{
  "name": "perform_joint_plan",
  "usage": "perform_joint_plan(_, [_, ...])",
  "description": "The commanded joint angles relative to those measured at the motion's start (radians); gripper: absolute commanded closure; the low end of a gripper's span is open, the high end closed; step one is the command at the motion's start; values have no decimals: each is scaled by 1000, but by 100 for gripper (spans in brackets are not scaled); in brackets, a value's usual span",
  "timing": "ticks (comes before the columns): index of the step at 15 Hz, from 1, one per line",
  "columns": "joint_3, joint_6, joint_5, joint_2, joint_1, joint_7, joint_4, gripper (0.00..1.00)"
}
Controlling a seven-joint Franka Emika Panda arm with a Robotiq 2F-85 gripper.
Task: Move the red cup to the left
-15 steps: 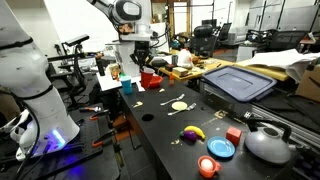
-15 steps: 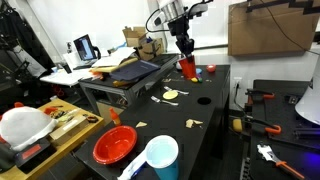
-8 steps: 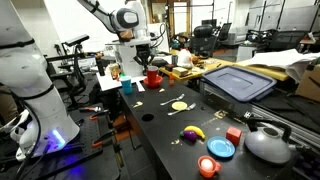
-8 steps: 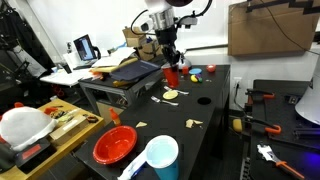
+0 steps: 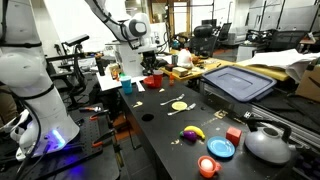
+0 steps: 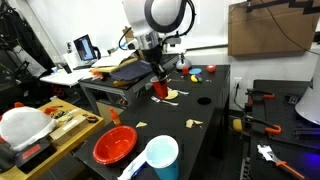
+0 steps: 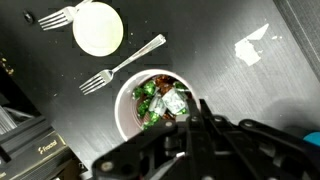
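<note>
Wrist view: round, whitish-rimmed red cup (image 7: 124, 100) holds crinkled green bits (image 7: 147, 96).

exterior views: opposite ends of table (image 5: 165, 140) (both distant) | wrist view: close, downward

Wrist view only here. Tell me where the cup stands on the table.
Observer: The red cup is near the table's edge, beside a black case, held by the gripper.
Operator: List what lies past the plate.
Observer: A fork.
Operator: Name the biggest thing out there.
Observer: A black case at the table's edge.
</note>
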Motion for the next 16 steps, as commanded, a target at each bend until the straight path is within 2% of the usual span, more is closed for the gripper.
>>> perform_joint_plan(1, [19,25,-48,70,22,66,39,99])
perform_joint_plan(8, [53,53,-64,136,61,83,43,99])
perform_joint_plan(16, [56,62,-80,170,75,83,34,99])
